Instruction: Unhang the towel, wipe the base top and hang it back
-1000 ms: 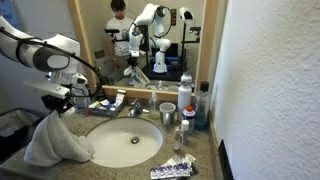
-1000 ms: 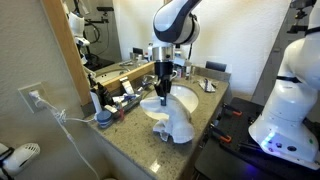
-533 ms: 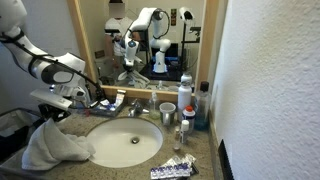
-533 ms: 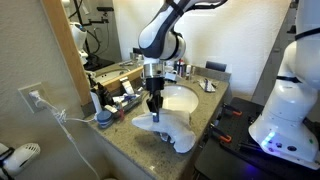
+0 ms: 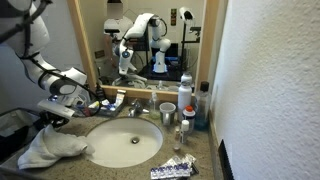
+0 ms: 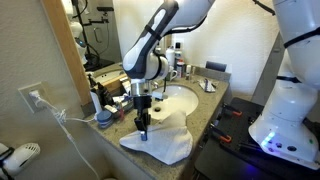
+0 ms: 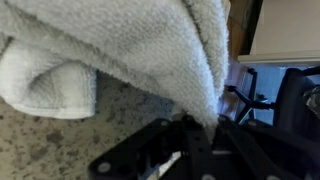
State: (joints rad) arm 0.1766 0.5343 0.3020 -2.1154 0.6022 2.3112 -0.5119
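The pale grey-white terry towel (image 5: 52, 148) lies crumpled on the speckled granite base top (image 5: 205, 160), beside the white oval basin (image 5: 125, 141). In an exterior view the towel (image 6: 165, 142) spreads flat near the counter's front edge (image 6: 118, 155). My gripper (image 6: 142, 130) points down at a slant and is shut on the towel's top. In the wrist view the towel (image 7: 120, 45) fills the upper picture, pinched between my jaws (image 7: 195, 122), with granite (image 7: 60, 140) below.
A faucet (image 5: 135, 108), cups and bottles (image 5: 186, 95) stand behind and beside the basin. A foil packet (image 5: 172, 167) lies at the counter's front. A mirror (image 5: 140, 35) backs the counter. A wall outlet with cord (image 6: 36, 97) and a hairdryer (image 6: 22, 154) are on the wall.
My gripper has dragged the towel along the counter away from the basin and lowered; the towel has gone from a raised bunch to a flatter spread on the granite.
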